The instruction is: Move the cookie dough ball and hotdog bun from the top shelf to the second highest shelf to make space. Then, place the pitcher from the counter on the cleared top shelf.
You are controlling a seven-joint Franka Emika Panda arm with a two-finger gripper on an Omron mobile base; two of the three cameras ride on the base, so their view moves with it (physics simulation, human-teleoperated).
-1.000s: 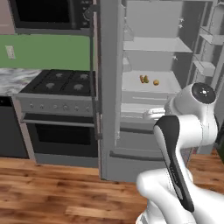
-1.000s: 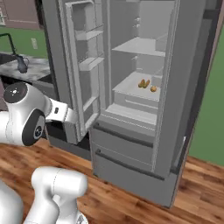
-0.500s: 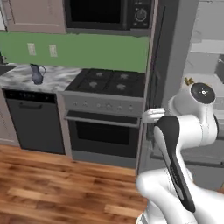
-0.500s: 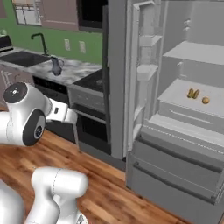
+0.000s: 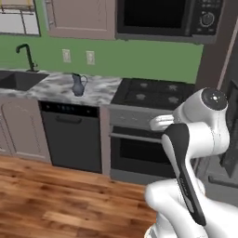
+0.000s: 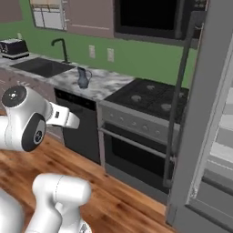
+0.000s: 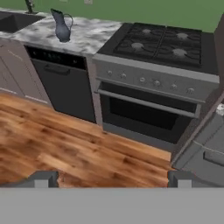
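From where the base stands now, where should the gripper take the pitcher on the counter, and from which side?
Probably the narrow neck of the pitcher, just under the flared mouth, coming from the open front edge of the counter. It stands upright; its handle points toward the stove, so keep the open gripper off that side.
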